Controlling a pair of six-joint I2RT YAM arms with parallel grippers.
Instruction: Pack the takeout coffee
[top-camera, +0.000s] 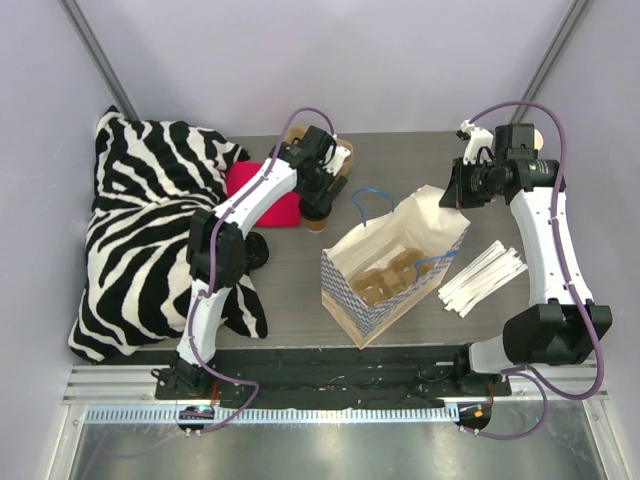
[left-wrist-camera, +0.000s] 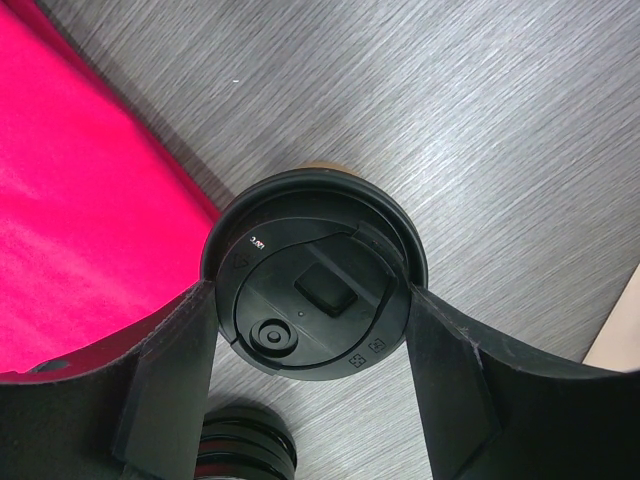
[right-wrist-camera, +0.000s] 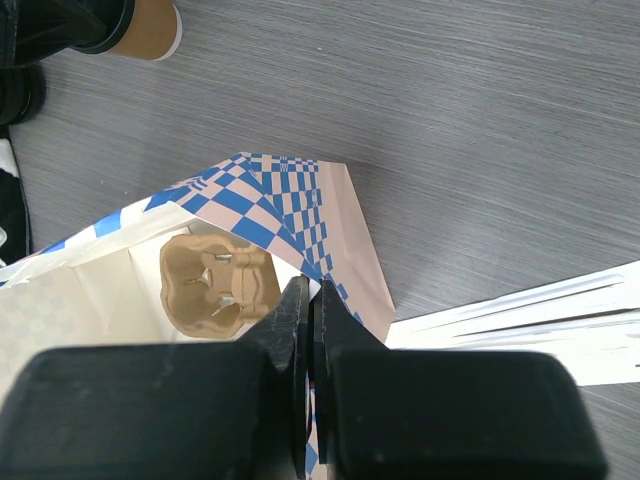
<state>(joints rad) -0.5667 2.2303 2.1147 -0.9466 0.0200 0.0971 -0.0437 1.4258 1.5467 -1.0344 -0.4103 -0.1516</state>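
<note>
Takeout coffee (left-wrist-camera: 310, 290) upright in the left jaws' grip

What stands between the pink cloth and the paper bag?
The coffee, its lid between the jaws of the left gripper; seen in the top view.

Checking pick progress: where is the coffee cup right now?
In the top view the coffee cup stands left of centre toward the back, gripped by the left gripper, beside the red cloth and left of the paper bag.
</note>
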